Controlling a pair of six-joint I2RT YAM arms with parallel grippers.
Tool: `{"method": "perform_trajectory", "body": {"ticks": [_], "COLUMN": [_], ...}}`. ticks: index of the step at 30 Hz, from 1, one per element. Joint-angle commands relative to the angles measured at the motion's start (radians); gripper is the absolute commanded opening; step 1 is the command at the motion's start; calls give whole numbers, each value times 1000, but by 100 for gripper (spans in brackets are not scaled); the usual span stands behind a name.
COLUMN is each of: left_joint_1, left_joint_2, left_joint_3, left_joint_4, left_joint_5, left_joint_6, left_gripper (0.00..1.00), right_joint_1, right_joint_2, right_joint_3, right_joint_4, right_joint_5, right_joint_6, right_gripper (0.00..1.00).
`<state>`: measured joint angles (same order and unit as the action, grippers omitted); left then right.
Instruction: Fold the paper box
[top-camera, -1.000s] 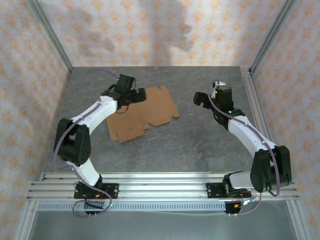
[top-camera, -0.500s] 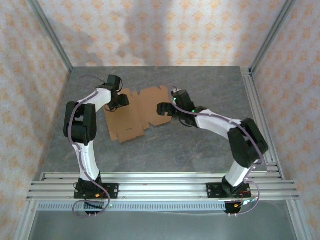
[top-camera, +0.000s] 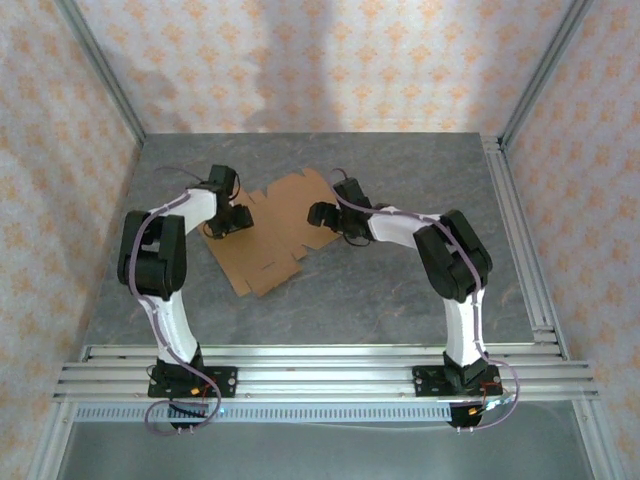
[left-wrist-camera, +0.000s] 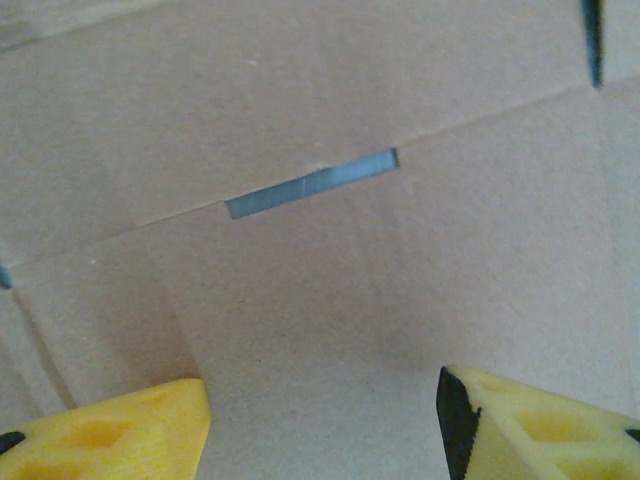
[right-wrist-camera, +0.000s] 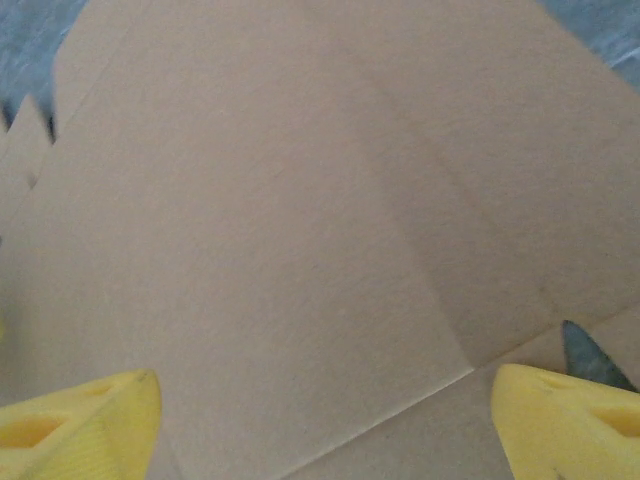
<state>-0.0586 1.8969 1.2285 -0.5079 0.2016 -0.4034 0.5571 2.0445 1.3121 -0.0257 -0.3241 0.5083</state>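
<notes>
The paper box (top-camera: 278, 238) is a flat tan cardboard sheet with notches and tabs, lying on the grey table (top-camera: 390, 290). My left gripper (top-camera: 234, 218) hovers over its left edge, my right gripper (top-camera: 322, 213) over its right part. Cardboard spreads across the left wrist view, where a narrow slot (left-wrist-camera: 311, 183) sits on a crease ahead of the left gripper (left-wrist-camera: 325, 432). Its yellow fingertips (left-wrist-camera: 110, 432) stand apart with nothing gripped. Close above the paper box (right-wrist-camera: 300, 200), the right gripper (right-wrist-camera: 325, 420) is open too, with a crease line (right-wrist-camera: 400, 410) running between its fingers.
An aluminium rail (top-camera: 515, 230) runs along the table's right side, and rails (top-camera: 320, 365) carry the arm bases at the near edge. Patterned walls close in the back and sides. Bare grey table lies in front of the sheet.
The right arm has swung in over the sheet, from far right to its right part. The left jaws have narrowed. The sheet has turned slightly and shifted left.
</notes>
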Motion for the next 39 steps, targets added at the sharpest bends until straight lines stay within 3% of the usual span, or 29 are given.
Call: {"method": "perform_trajectory", "body": {"ticks": [1, 11, 15, 18, 23, 29, 34, 39], "left_joint_1": [-61, -412, -448, -442, -368, -265, -236, -240], "left_joint_2": [-70, -174, -205, -234, -197, -19, 220, 434], "left_joint_3": [-98, -212, -179, -106, 29, 258, 546, 815], "left_joint_4": [-12, 42, 67, 27, -2, -47, -143, -244], "left_joint_5": [26, 23, -11, -85, -57, 33, 123, 200], "left_joint_6": [-58, -258, -292, -248, -163, -54, 9, -4], "left_gripper": [65, 64, 64, 63, 63, 64, 65, 66], "right_joint_1": [-58, -123, -131, -143, -149, -133, -45, 96], "right_joint_2": [79, 325, 387, 326, 88, -250, -487, -564], "right_joint_3": [82, 522, 717, 717, 468, -13, -340, -523], "right_joint_4": [-126, -363, -477, -461, -288, -67, 11, 75], "right_joint_5": [10, 5, 6, -10, -8, -48, -92, -206], "right_joint_6": [-48, -200, -250, -275, -306, -333, -374, -376], "right_gripper": [87, 90, 92, 95, 99, 99, 99, 99]}}
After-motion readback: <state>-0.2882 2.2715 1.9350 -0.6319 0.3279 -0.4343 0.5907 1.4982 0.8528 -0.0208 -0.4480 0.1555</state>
